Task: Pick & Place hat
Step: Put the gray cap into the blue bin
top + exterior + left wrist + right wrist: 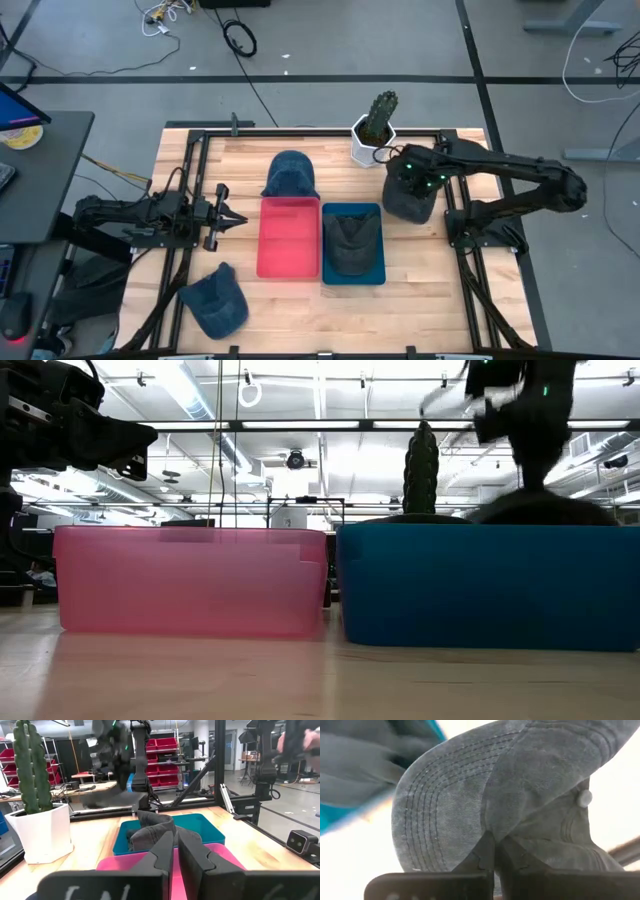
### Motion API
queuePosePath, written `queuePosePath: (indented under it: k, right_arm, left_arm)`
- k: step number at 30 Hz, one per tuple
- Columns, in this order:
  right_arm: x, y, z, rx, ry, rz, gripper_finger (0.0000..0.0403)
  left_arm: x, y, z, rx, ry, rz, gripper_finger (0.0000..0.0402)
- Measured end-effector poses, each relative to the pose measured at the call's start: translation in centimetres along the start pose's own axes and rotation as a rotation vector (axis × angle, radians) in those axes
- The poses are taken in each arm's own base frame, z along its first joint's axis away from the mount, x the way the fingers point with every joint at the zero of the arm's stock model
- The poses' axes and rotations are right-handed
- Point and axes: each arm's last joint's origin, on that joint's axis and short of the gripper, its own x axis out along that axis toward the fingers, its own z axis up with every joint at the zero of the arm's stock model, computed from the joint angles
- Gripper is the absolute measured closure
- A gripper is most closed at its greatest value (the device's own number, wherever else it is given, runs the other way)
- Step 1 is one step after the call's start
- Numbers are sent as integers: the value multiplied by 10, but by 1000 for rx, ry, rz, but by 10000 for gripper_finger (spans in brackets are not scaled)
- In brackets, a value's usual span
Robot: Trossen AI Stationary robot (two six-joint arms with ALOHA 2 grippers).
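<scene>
My right gripper (410,183) is shut on a dark grey cap (409,203), just right of the blue bin (376,276) and near the cactus pot. In the low view the cap (545,508) shows behind the blue bin's wall (480,590), below the gripper. A second grey cap (351,243) lies inside the blue bin. The pink bin (290,262) stands left of it. One blue cap (290,175) lies on the table beyond the pink bin, and another (216,300) lies near the table's near-left corner. My left gripper (238,216) is shut and waits left of the pink bin. My right gripper pinches the grey cap between its two fingers (482,854), from above. They hold a fold of cloth (496,822) where the stitched brim (427,815) meets the crown with its button (584,797). The cap hangs below the fingers. Whether its lowest part touches the table is hidden.
A cactus in a white pot (373,135) stands close by the right gripper, toward the far edge. Black frame rails (196,170) run along the table's left and right sides. Bare wood (420,300) lies near the front edge, right of the blue bin.
</scene>
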Motion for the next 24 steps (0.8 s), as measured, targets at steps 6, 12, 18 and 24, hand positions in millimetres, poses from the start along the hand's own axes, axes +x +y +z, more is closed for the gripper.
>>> queuePosePath:
  k: [6, 12, 18, 24]
  right_arm:
    - [-50, 45, 12, -41, -230, 147, 401]
    - [-59, 99, 29, -194, -384, 307, 402]
    - [-25, 135, 37, -235, -285, 291, 402]
    - [22, 160, 44, -245, -175, 158, 402]
  left_arm:
    - [0, 0, 0, 0, 0, 0, 371]
    - [0, 0, 0, 0, 0, 0, 371]
    - [0, 0, 0, 0, 0, 0, 371]
    - [0, 0, 0, 0, 0, 0, 371]
